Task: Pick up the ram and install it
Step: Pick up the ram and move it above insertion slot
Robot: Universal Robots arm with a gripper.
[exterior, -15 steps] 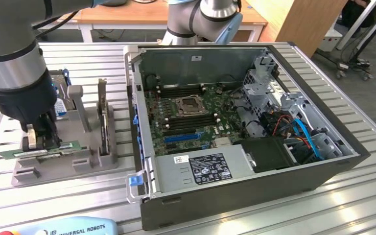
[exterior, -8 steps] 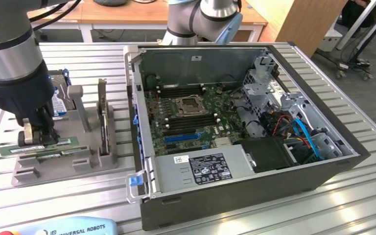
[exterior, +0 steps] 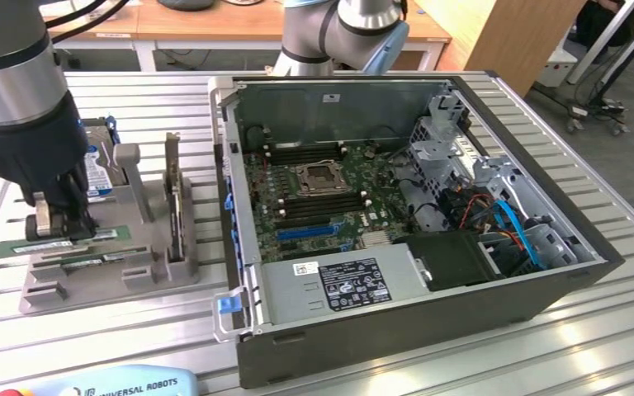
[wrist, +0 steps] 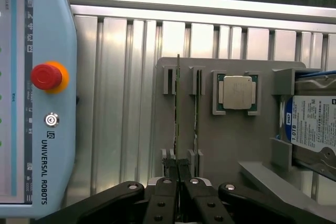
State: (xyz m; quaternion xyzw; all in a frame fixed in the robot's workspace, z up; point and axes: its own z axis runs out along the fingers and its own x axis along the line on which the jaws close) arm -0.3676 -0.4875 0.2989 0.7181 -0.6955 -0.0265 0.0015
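ram point(wrist: 178, 108) end hidden between fingers point(wrist: 169, 171), teach pendant point(wrist: 47, 103) cut off, hard drive point(wrist: 315, 124) cropped

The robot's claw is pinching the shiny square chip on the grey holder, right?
No. The claw is pinching the thin green memory stick above the grey holder; the shiny square chip sits untouched nearby. The wrist view shows this.
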